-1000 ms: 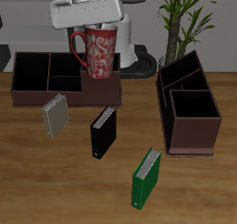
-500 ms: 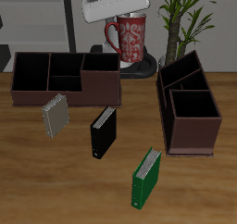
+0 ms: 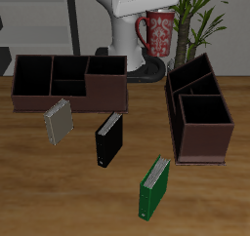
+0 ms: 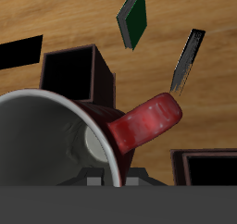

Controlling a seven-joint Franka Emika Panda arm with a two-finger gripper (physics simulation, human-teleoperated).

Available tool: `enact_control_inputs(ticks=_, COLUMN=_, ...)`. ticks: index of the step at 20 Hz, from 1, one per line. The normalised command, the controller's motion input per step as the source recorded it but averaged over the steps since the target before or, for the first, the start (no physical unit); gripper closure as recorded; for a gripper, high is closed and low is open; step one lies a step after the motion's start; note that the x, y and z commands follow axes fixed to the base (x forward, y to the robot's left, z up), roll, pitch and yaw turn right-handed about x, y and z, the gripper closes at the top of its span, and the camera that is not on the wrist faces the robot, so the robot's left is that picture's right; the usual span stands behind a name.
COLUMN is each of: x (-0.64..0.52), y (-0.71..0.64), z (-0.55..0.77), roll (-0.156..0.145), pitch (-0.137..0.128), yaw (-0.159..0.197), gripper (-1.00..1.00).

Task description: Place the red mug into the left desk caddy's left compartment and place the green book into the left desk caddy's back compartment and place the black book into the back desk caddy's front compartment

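Observation:
My gripper (image 3: 146,14) is shut on the rim of the red patterned mug (image 3: 158,32) and holds it high above the table, between the two caddies. The mug fills the wrist view (image 4: 56,144), its handle (image 4: 143,124) sticking out. The left desk caddy (image 3: 201,142) is a dark brown box with open compartments, below and in front of the mug; it also shows in the wrist view (image 4: 100,78). The back desk caddy (image 3: 68,96) stands farther back. The black book (image 3: 108,138) and the green book (image 3: 153,188) stand on the wood, apart from both caddies.
A grey book (image 3: 59,121) leans in front of the back caddy. A potted plant (image 3: 198,16) rises behind the left desk caddy, close to the mug. The robot's white base (image 3: 132,50) stands behind the back caddy.
The gripper has carried the mug up and away from above the back caddy, across toward the left desk caddy and the plant. The books and caddies have not moved.

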Motion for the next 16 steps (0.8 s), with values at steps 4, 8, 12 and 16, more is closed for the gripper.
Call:
enact_control_inputs(ticks=4, x=-0.47, y=0.36, z=-0.08, roll=-0.072, pitch=-0.005, yaw=-0.02, gripper=1.0)
enact_control_inputs(ticks=8, x=-0.37, y=0.4, z=-0.1, roll=-0.041, pitch=-0.023, yaw=0.026, gripper=1.0)
enact_control_inputs(ticks=12, x=-0.2, y=0.41, z=-0.1, roll=0.004, pitch=-0.001, yaw=0.014, gripper=1.0)
enact_control_inputs(ticks=16, x=-0.17, y=0.46, z=-0.32, roll=0.016, pitch=0.055, yaw=0.001, gripper=1.0)
